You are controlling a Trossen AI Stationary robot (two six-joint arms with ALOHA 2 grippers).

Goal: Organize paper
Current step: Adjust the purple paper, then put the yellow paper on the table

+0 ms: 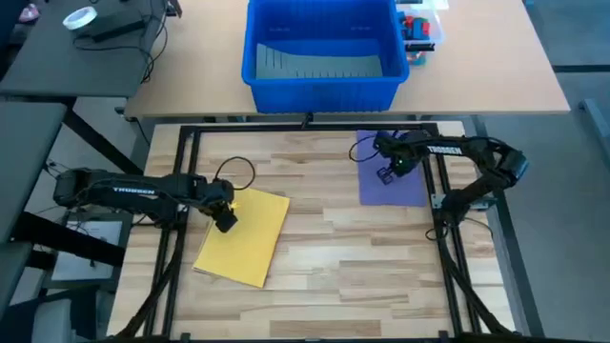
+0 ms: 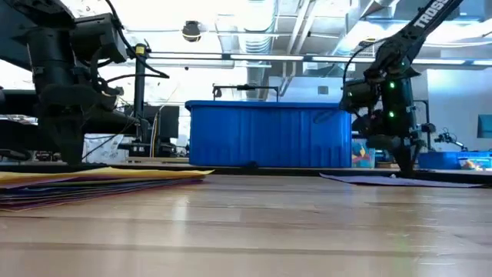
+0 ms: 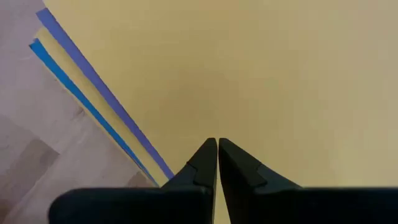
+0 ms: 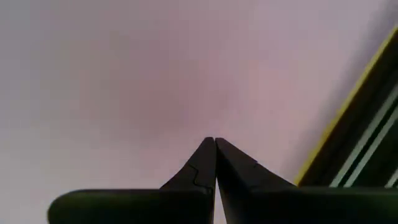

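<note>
the left pincer (image 1: 225,220) is pressing, fingers together, on the yellow paper stack (image 1: 250,238). the right pincer (image 1: 385,175), also pressed together, is touching the purple sheet (image 1: 405,187) on the desk (image 1: 334,238).

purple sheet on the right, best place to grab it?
The purple sheet lies flat on the table, alone, so no face offers a pinch. Judging by that, slide it with the right tool, shut and tips down on it, until its right edge overhangs past the frame rail, then pinch that edge from the right.
</note>
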